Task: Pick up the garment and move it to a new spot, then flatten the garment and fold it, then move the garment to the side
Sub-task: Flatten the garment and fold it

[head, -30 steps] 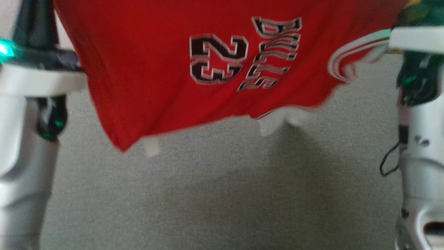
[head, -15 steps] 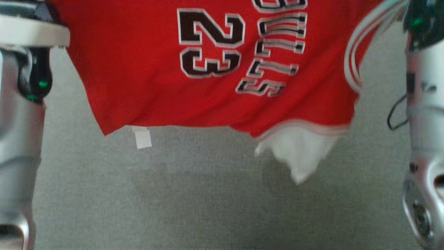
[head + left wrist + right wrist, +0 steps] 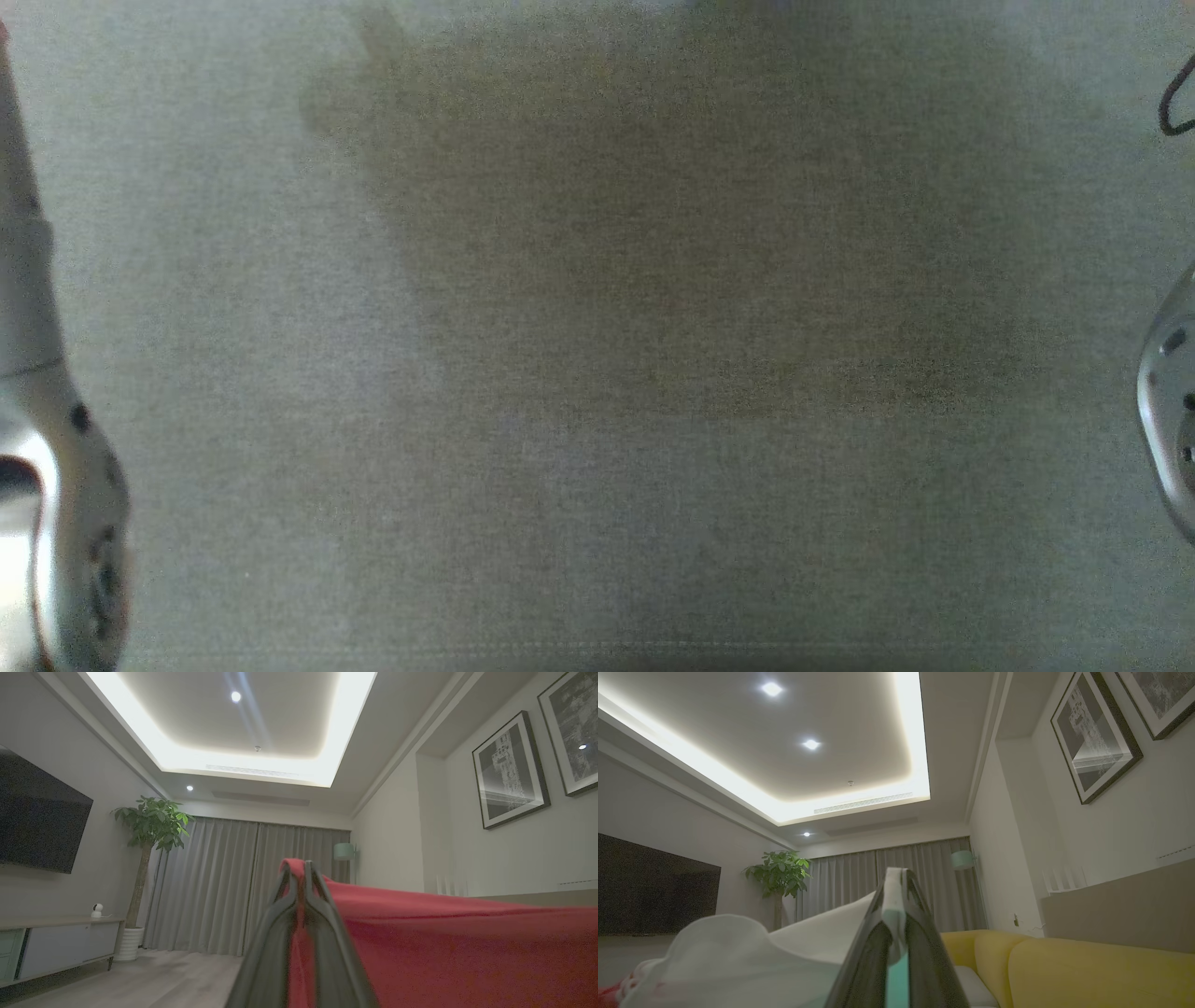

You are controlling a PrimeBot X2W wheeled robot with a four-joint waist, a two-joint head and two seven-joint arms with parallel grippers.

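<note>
- The left gripper [image 3: 302, 868] is shut on a fold of the red garment [image 3: 444, 942]; the two dark fingers meet at their tips with the cloth pinched between them.
- The right gripper [image 3: 896, 877] is also closed. It clamps a pale, partly teal edge, and from there a white cloth [image 3: 738, 952] runs off to the side. I judge this to be a sleeve of the same garment.
- The garment is therefore held in the air between the two grippers, one hold at each end. From the left hold it runs away as a fairly flat sheet with little sag.
- The reason for the two far-apart holds is, I think, to spread the garment by its own weight, so that it goes down with few wrinkles and is easy to flatten and fold.
- Both wrists are tilted so that the fingers point forward and a little upward: beyond the garment each wrist view shows the curtain [image 3: 210, 886] and much of the lit ceiling [image 3: 233, 723].
- In the head view the left forearm [image 3: 47, 523] and the right forearm [image 3: 1172, 429] stand at opposite edges, well apart.
- Below the garment lies the grey surface [image 3: 597, 560], and the wide shadow [image 3: 672, 233] on it is most likely cast by the garment.
- My judgement: the carrying step is in hand, and the laying down is not yet done.
</note>
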